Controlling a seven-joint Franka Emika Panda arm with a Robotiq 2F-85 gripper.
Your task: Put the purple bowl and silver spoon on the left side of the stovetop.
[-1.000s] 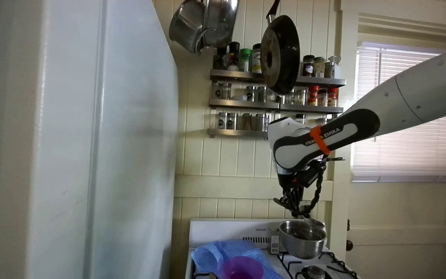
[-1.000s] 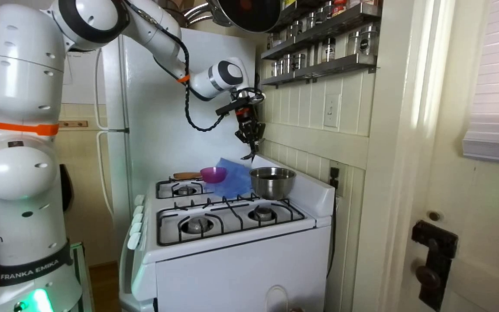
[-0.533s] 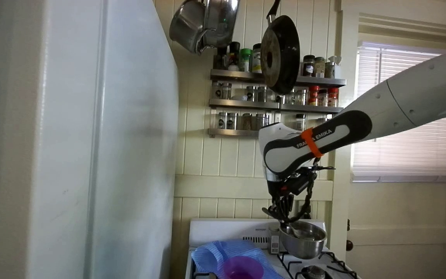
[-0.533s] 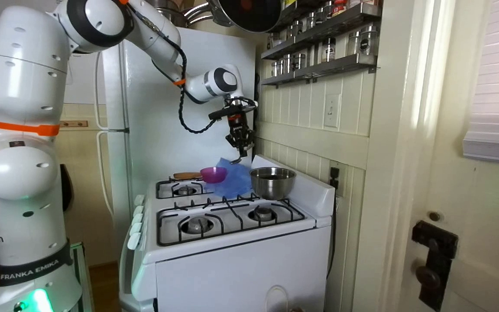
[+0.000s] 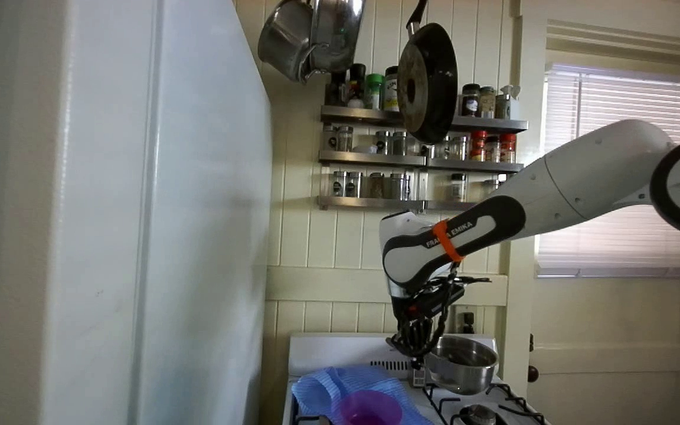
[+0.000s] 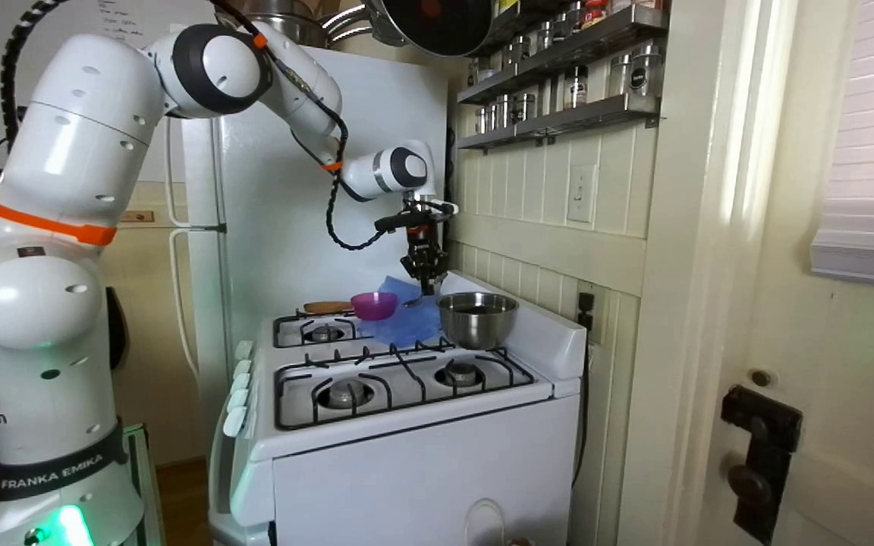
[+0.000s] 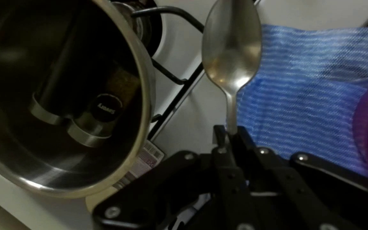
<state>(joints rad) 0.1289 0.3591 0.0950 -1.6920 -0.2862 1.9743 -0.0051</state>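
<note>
- Pinching the silver spoon [image 7: 232,57] by its handle, the gripper [image 7: 231,134] is clenched on it; in the wrist view the spoon's broad end points away from the gripper;
- above the stovetop [image 6: 407,415] the gripper hangs pointing down, and in an exterior view the spoon shows between the purple bowl [image 6: 374,305] and the silver pot [image 6: 477,326]; whether the spoon touches anything below it, I cannot tell;
- the purple bowl stands upright on the part of the stovetop nearest the refrigerator [image 5: 198,177], toward the left in an exterior view; it overlaps the blue cloth [image 5: 322,392] in every view;
- the cloth lies rumpled, reaching from the bowl toward the back of the stovetop;
- the pot stands at the back of the stovetop; inside it are two lidded jars [image 7: 107,108], one with a dark round label;
- a small box [image 7: 147,155] with a barcode sits just beside the pot, partly hidden in the wrist view;
- a brown handle-like piece [image 6: 328,307] shows just beside the bowl; what it belongs to, I cannot tell;
- a dark frying pan [image 5: 428,88] hangs in front of wall shelves [image 5: 375,158] lined with spice jars [image 5: 354,185].
</note>
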